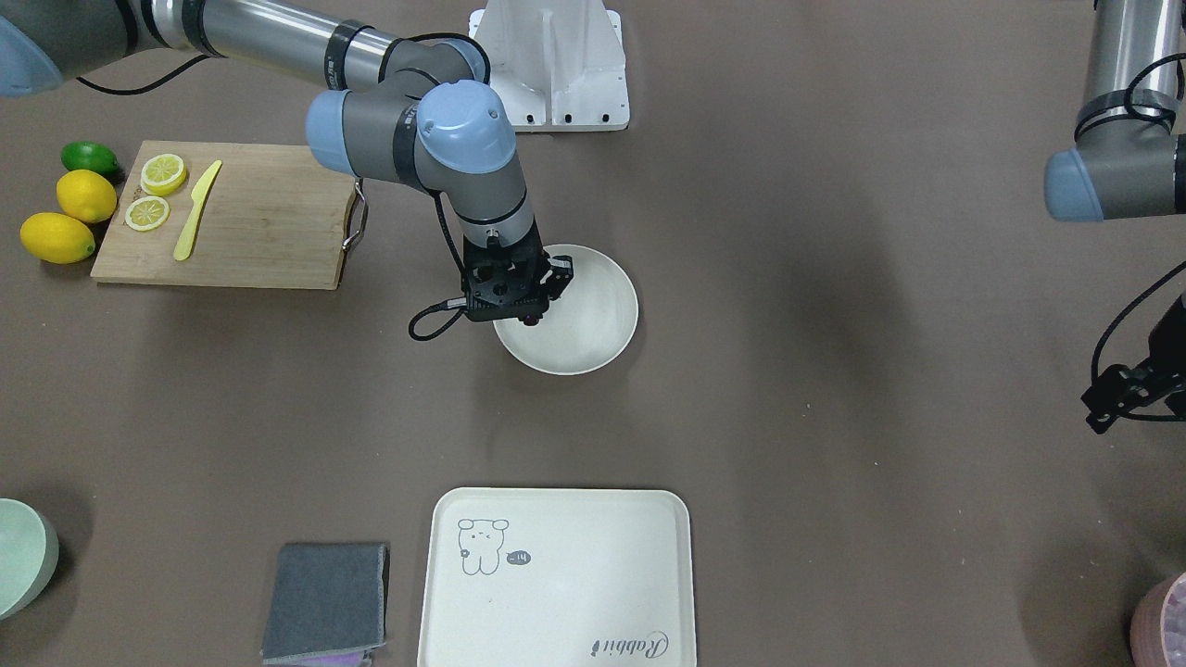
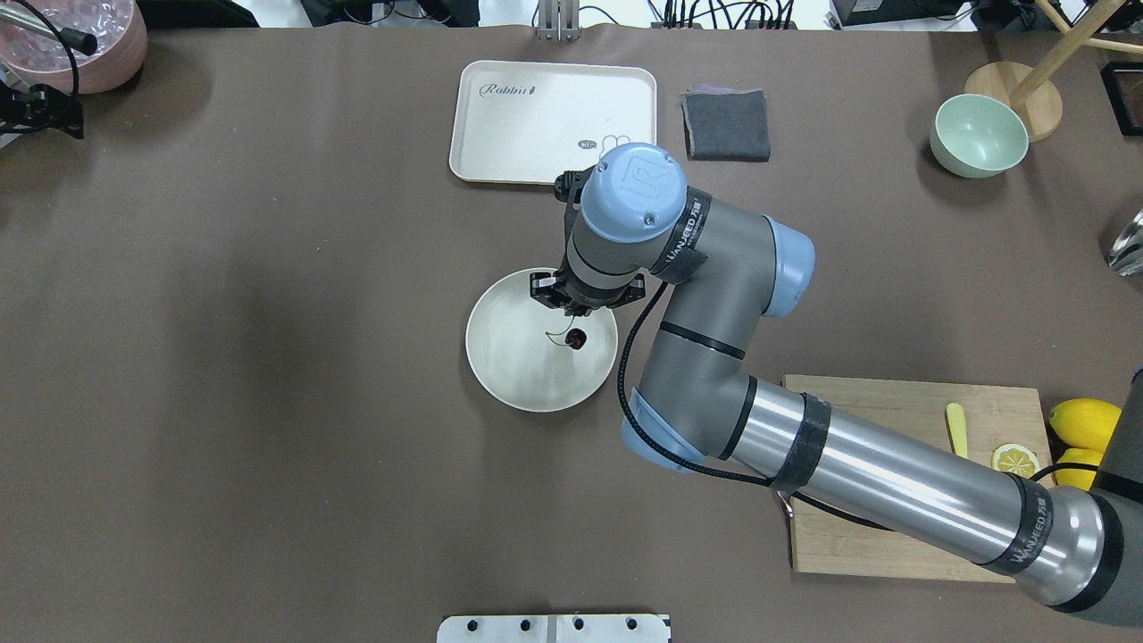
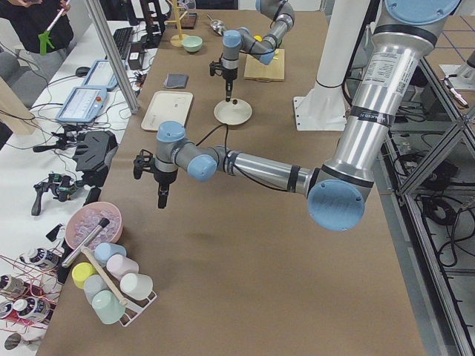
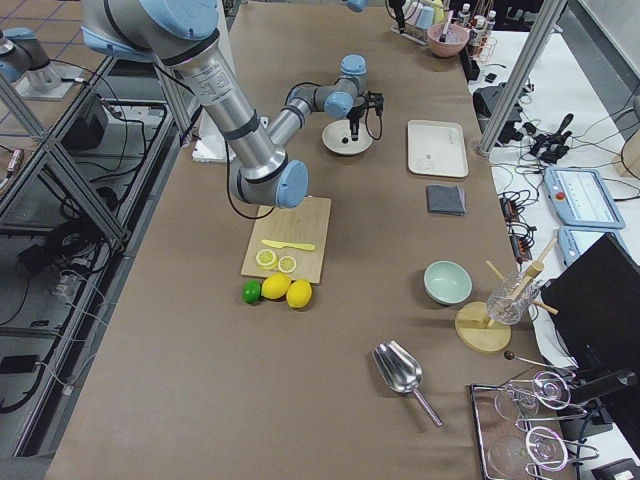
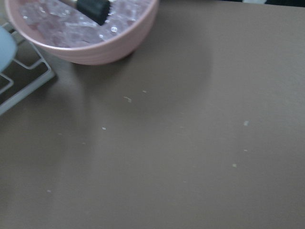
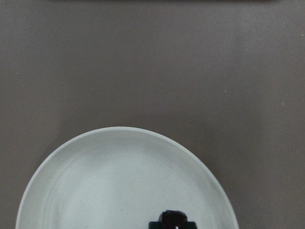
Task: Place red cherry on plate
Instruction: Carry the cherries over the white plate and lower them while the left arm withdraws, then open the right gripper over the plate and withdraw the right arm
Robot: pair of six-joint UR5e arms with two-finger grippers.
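The cream-white round plate sits mid-table. My right gripper hangs just over the plate's inner area, shut on the red cherry. The dark fruit dangles below the fingertips and a thin stem loops beside it. In the right wrist view the red cherry shows at the bottom edge, above the plate. My left gripper hovers far off near the pink bowl, its fingers wide apart and holding nothing.
A wooden cutting board carries lemon slices and a yellow knife; lemons and a lime lie beside it. A cream rabbit tray, grey cloth, pale green bowl and pink bowl stand around the edges.
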